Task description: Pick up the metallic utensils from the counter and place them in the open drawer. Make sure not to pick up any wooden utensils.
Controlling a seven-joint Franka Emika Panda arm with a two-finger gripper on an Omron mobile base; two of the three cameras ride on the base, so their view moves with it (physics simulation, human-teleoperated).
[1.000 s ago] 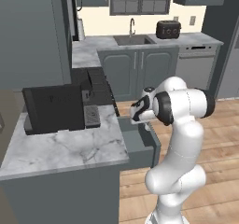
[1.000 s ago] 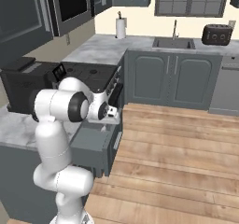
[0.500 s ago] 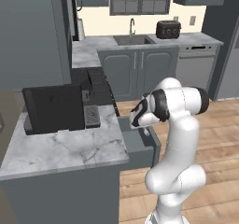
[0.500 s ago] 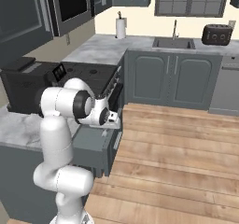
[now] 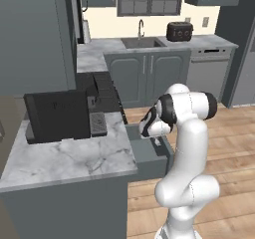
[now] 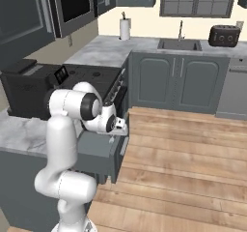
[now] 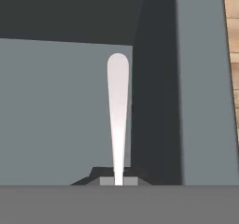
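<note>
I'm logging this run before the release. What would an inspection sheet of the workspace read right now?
Surface: marble counter, bare in front.
Job's things: pale silver utensil in the gripper, hanging over the open drawer; other utensils nothing seen.
Clutter: black appliance on the counter.
Grippers: gripper shut on the utensil, above the drawer.
Cables: nothing seen.
Surroundings: stove, sink, toaster, paper towel roll, wood floor.
</note>
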